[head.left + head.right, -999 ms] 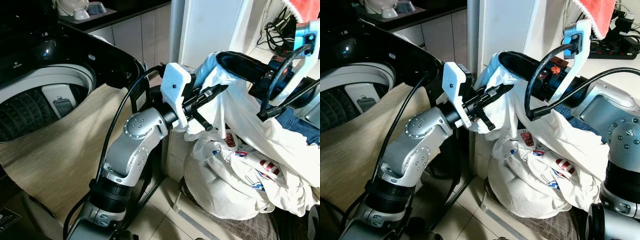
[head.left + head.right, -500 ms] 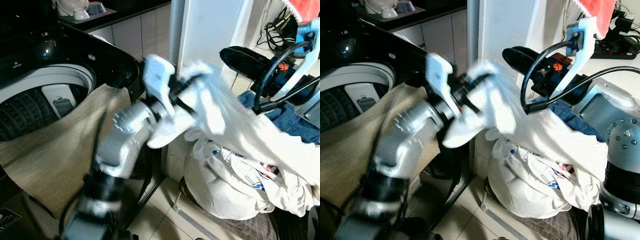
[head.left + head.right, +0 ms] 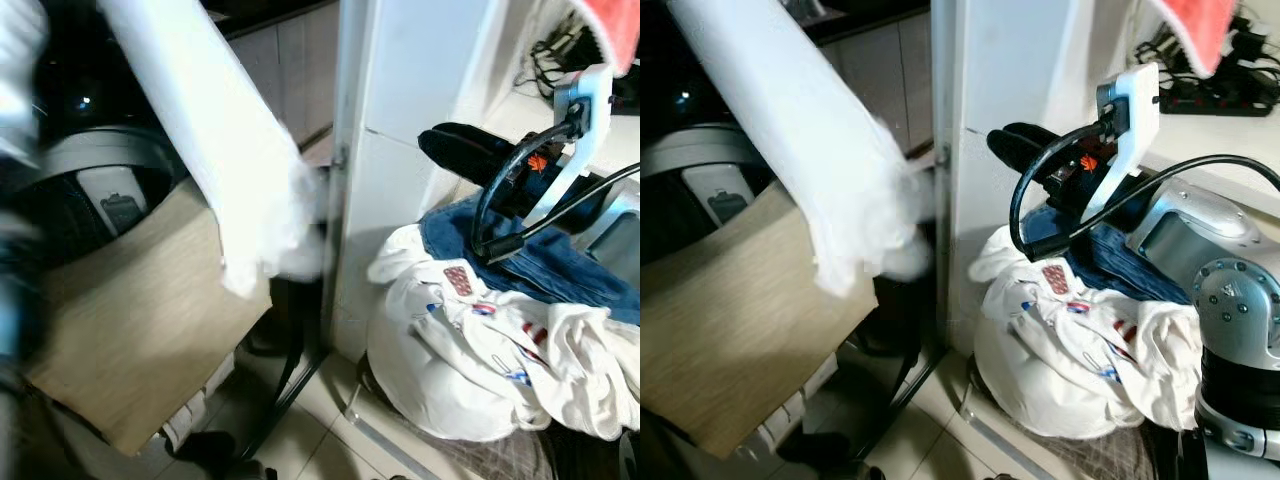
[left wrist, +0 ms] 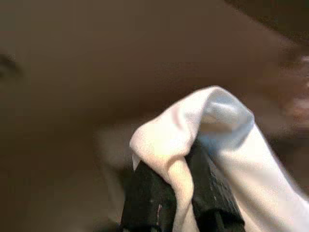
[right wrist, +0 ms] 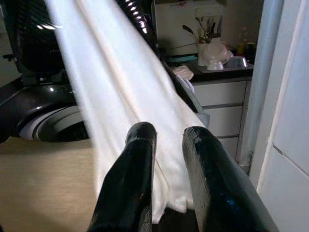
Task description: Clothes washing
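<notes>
My left gripper (image 4: 175, 166) is shut on a fold of a white garment (image 3: 215, 150). The garment is raised high and hangs, blurred, from the upper left down over the open top-loading washing machine (image 3: 105, 185). My right gripper (image 5: 169, 133) is open by a narrow gap with nothing between its fingers. It hovers above the laundry pile (image 3: 470, 350) at the right, pointing toward the washer. The pile holds white printed clothes, and blue jeans (image 3: 535, 265) lie on top.
A beige sheet (image 3: 130, 330) drapes over the washer's front. A white pillar (image 3: 400, 140) stands between the washer and the pile. Cables and a power strip (image 3: 1210, 95) lie on the counter at the back right, under a red cloth (image 3: 612, 25).
My left arm has swung up and to the left, pulling the white garment off the right gripper and the pile toward the washer. The jeans are now uncovered. The camera has stayed still.
</notes>
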### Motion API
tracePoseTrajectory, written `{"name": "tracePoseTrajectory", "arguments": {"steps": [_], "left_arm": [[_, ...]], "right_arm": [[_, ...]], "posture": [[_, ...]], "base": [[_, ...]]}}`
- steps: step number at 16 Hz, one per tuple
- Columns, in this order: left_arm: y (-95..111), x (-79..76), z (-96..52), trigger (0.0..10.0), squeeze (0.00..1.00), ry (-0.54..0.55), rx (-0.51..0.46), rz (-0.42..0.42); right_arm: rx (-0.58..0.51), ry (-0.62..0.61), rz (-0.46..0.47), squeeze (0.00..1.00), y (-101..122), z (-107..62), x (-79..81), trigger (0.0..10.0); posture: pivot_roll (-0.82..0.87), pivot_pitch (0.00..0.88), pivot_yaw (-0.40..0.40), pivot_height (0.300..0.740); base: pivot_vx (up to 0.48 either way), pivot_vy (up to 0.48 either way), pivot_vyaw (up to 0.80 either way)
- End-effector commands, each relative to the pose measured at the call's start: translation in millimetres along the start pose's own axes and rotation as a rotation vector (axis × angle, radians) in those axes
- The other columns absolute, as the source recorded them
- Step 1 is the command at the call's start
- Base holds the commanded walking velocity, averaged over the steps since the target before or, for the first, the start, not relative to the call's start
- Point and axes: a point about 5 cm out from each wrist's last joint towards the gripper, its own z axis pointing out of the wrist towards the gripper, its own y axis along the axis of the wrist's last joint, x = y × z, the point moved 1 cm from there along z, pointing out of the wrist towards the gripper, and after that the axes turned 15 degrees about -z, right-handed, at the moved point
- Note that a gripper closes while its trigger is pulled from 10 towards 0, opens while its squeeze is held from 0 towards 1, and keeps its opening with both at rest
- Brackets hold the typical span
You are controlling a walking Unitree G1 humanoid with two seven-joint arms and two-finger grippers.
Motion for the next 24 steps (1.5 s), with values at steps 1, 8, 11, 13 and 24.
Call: {"name": "tracePoseTrajectory", "arguments": {"steps": [1, 8, 11, 13, 24], "left_arm": [[2.2, -1.7, 1.5, 0.0, 0.0, 0.004, -0.035, 0.063], [-105.5, -65.0, -61.7, 0.0, 0.0, -0.379, 0.474, 0.163], [-148.6, -67.8, -106.6, 10.0, 0.0, -0.491, 0.84, 0.137], [-177.4, -53.4, -155.4, 10.0, 1.0, -0.591, 1.216, 0.063], [-179.2, -38.1, -175.6, 10.0, 1.0, -0.71, 1.402, -0.041]], "right_arm": [[-0.011, 0.002, -0.026, 0.0, 3.8, 0.9, 3.1, 10.0], [0.031, 0.058, -0.047, 0.0, -4.4, 9.4, 16.7, 10.0], [0.059, 0.103, -0.057, 0.0, -9.3, 9.6, 25.8, 10.0], [0.136, 0.221, -0.067, 0.0, -23.6, 10.8, 46.8, 10.0], [0.177, 0.199, -0.082, 0.0, -39.5, 23.7, 52.2, 10.0]], "posture": [[-0.08, 0.0, 0.019, 0.74], [-0.08, 0.0, 0.013, 0.74], [-0.09, 0.0, 0.016, 0.74], [-0.09, 0.0, 0.014, 0.74], [-0.07, 0.0, 0.005, 0.74]], "base": [[0.0, 0.0, 0.0], [0.0, 0.0, 0.0], [0.0, 0.0, 0.0], [0.0, 0.0, 0.0], [0.0, 0.0, 0.0]]}}
